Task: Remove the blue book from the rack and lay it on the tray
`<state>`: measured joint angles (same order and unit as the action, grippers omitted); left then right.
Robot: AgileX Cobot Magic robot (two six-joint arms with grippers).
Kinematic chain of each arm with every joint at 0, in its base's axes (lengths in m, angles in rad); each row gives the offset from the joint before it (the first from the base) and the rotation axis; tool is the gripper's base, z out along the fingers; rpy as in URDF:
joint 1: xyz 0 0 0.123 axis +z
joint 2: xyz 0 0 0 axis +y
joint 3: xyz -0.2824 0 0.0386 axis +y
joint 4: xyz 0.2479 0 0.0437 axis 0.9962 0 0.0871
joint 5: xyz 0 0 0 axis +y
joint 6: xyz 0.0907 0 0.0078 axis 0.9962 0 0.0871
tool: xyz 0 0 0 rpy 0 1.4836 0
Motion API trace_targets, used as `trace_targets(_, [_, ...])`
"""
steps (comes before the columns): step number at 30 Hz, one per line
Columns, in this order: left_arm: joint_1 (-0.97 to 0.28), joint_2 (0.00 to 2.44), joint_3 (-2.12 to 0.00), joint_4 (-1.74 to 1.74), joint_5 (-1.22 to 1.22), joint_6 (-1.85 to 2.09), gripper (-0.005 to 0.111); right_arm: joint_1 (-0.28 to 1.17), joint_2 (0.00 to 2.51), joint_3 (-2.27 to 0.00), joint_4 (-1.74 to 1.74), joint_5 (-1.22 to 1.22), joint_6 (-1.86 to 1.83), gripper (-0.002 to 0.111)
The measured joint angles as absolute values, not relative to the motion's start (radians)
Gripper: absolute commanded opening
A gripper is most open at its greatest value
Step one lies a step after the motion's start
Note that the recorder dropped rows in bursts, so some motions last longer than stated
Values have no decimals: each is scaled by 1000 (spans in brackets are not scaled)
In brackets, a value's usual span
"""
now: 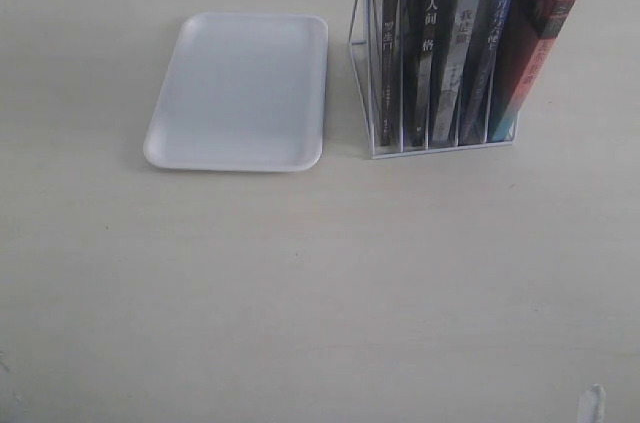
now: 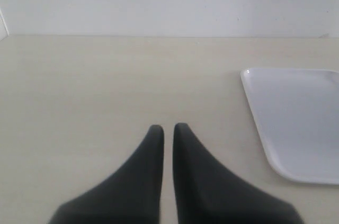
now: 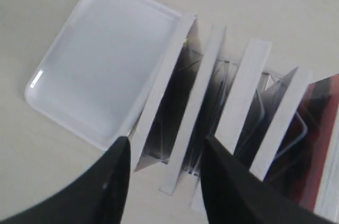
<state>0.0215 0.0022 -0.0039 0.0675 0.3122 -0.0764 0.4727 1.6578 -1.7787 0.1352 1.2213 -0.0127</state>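
The blue book (image 1: 488,48) stands upright in the white wire rack (image 1: 357,55), fourth from the tray side, between a grey-spined book and the red book (image 1: 537,38). Left of the rack lies the white tray (image 1: 240,93) with nothing on it. Neither gripper shows in the exterior view. My right gripper (image 3: 165,147) is open and looks down on the books' top edges, above the end of the rack nearest the tray (image 3: 100,60). There the blue book (image 3: 283,121) shows as a white strip beside the red book. My left gripper (image 2: 168,127) is shut, holds nothing and hovers over bare table beside the tray (image 2: 302,123).
Two black-spined books (image 1: 390,53) and a grey-spined one (image 1: 455,63) fill the other rack slots. The pale wooden table (image 1: 300,283) stretches in front of the tray and rack. A white wall (image 2: 169,1) rises behind the table's far edge.
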Motion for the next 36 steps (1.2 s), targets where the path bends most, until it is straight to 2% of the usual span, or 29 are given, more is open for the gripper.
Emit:
trace_targets(7, [21, 2, -4, 67, 312, -76, 6, 556, 1667, -1779, -48, 1221, 119, 40])
trace_targets(18, [21, 2, -4, 67, 312, -76, 6, 558, 1791, -1779, -102, 1223, 198, 40])
trace_targets(36, [21, 2, -4, 67, 312, -76, 6, 558, 1845, -1779, -185, 1220, 236, 40])
